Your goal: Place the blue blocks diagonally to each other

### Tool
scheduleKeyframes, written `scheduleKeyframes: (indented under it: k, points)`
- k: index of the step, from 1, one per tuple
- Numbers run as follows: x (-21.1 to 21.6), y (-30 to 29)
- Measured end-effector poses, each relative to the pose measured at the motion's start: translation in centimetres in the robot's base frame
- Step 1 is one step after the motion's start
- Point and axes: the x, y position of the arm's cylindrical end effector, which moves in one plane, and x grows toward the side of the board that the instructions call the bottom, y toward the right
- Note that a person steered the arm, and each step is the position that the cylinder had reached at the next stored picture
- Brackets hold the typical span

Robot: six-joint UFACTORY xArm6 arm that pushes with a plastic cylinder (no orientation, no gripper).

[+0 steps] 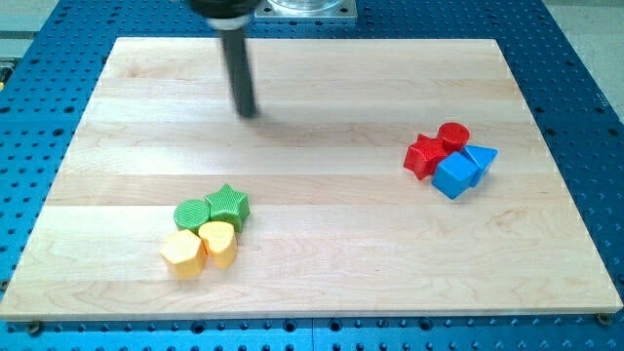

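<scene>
A blue cube (454, 175) and a blue triangular block (482, 159) sit touching at the view's right, the triangle up and to the right of the cube. A red star-like block (424, 155) and a red cylinder (453, 136) press against them on the left and top. My tip (248, 111) rests on the board near the view's top, left of centre, far to the left of the blue blocks and touching no block.
A second cluster lies at the lower left: a green star (228, 204), a green cylinder (192, 214), a yellow hexagonal block (182, 253) and a yellow heart-like block (219, 243). The wooden board (322, 263) sits on a blue perforated table.
</scene>
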Motion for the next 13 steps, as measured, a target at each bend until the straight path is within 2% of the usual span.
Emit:
scheduleKeyframes:
  k: [1, 3, 4, 5, 7, 8, 9, 10, 11, 12, 13]
  points:
    - [0.1, 8.7]
    - [3.4, 22.8]
    - [5.7, 26.9]
    - [11.1, 28.1]
    - [12.0, 21.7]
    - [10.7, 18.9]
    - [9.3, 19.6]
    - [7.9, 14.7]
    - [7.8, 12.4]
    - [7.8, 14.9]
    - [10.3, 14.9]
